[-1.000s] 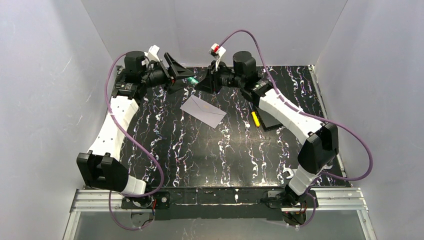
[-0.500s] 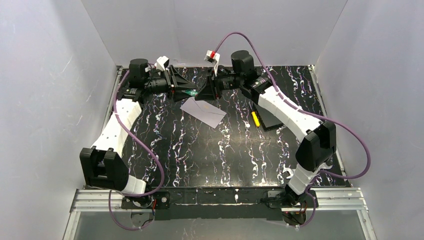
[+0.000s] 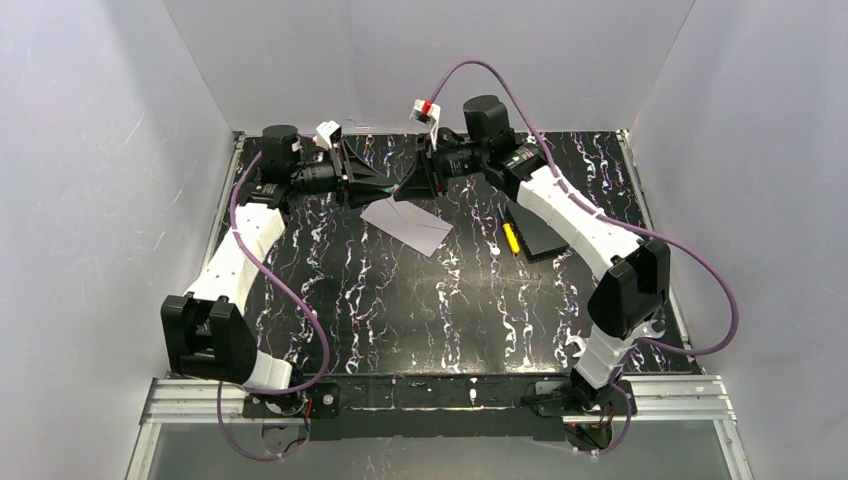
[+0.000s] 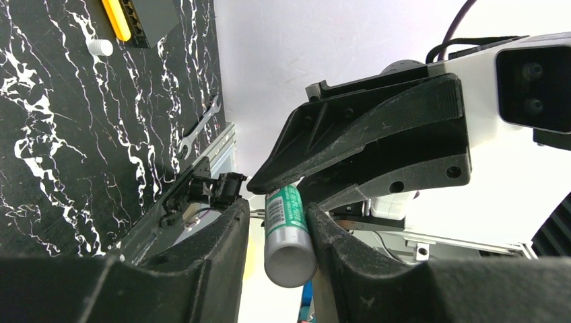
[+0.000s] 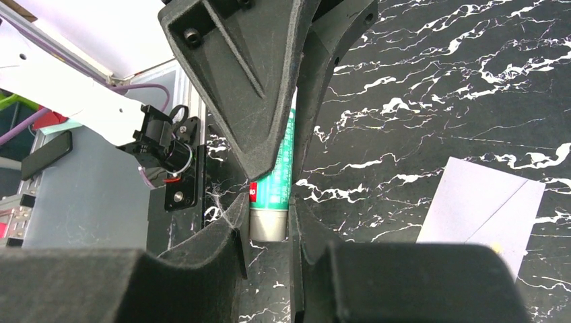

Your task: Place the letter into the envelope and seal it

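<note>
At twelve o'clock, over the table's (image 3: 400,300) far edge, left gripper (image 4: 276,210) is closing on one glue stick (image 4: 288,249) that right gripper pinches, likely to uncap it for sealing. Envelope (image 3: 405,223) lies flat just toward six; letter unseen, presumably inside.

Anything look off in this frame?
Mildly. One green glue stick is clamped by the right end effector while the left end effector is still closing on it. A small white cap lies loose beside the yellow tool, and a wrench sits near the table edge.
</note>
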Robot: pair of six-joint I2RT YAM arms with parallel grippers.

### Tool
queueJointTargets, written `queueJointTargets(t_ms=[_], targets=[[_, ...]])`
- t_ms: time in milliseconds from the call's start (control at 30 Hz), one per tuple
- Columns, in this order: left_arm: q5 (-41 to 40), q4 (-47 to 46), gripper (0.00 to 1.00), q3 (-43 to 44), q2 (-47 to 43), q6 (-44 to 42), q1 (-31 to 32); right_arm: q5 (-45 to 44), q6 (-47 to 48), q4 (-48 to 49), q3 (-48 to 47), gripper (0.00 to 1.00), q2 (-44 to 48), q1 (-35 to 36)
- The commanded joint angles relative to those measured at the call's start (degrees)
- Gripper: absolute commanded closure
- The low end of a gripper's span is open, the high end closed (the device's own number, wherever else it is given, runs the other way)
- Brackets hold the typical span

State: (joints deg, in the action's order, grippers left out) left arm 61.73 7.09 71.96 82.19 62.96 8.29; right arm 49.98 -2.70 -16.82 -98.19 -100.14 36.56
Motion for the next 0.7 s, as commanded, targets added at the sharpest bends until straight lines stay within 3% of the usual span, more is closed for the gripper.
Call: queueJointTargets(t_ms=[0, 167, 300, 333, 400, 467, 567, 667], targets=[[1.6, 3.0, 0.65, 1.2, -2.7, -2.1, -0.5, 2.4, 2.3, -2.2, -3.7, 0.98, -0.4, -0.7], [0.7, 6.1, 0.73, 2.7, -2.3, -4.9, -0.6, 3.1, 2.5, -3.0, -4.0, 0.98, -0.8, -0.7], [0.2, 6.1, 1.00, 2.7, -2.0, -5.2, -0.6, 1.6, 2.5, -5.3, -5.3, 0.95, -1.4, -0.7], [-0.7, 6.5, 1.00, 2.9, -2.2, -5.7, -0.5, 0.9, 2.4, -5.7, -5.4, 0.87, -1.4, -0.7], [-2.5, 6.7, 1.00, 3.3, -2.7, -6.8, -0.6, -3.2, 1.4, -5.0, -4.8, 0.45, -0.7, -0.7], [-4.8, 7.9, 1.00, 4.1, -3.0, -8.9, -0.6, -5.6, -1.2, -2.3, -3.0, 0.19, 0.6, -1.0], [-10.1, 11.3, 1.00, 5.3, -3.1, -13.5, -0.6, -5.5, -8.3, 5.2, 1.3, 0.02, 2.9, -2.2], [-15.5, 12.8, 1.00, 4.9, -3.1, -18.0, -0.6, -5.5, -15.5, 12.4, 6.4, 0.01, 5.5, -4.7]])
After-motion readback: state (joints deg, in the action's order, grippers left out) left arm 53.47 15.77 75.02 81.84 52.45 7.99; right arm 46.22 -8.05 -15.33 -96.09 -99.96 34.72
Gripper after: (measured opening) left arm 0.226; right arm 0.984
